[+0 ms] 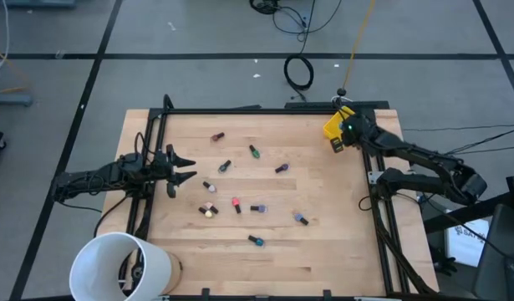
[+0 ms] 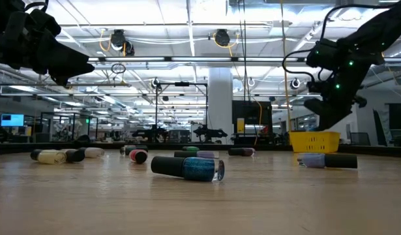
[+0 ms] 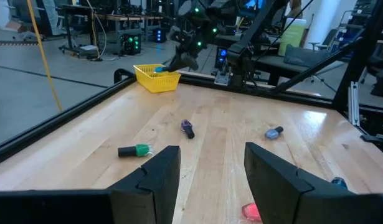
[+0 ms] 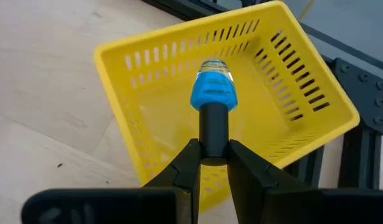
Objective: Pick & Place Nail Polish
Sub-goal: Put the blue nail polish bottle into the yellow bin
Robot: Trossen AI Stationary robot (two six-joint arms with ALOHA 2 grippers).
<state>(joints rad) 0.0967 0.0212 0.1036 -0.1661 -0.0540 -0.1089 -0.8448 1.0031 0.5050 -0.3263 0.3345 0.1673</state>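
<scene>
High view: right gripper (image 1: 347, 127) over yellow bin (image 1: 333, 131) upper right; loose bottles (image 1: 236, 204) mid-table, most of the job judged left.

Low view: wooden table (image 2: 265, 202), workshop behind.

Left wrist view: left gripper (image 3: 210, 171) half-open, empty.

Right wrist view: clamped on blue bottle (image 4: 213, 93), above bin.

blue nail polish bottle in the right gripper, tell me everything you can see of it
The blue nail polish bottle is small, with a bright blue body, a clear glassy base and a dark cylindrical cap. The right gripper is shut on the cap, one of its fingers on each side, so the body points away from the wrist. It hangs over the open yellow slotted basket at the table's far right corner, touching only the fingers; the basket looks empty beneath it.
</scene>
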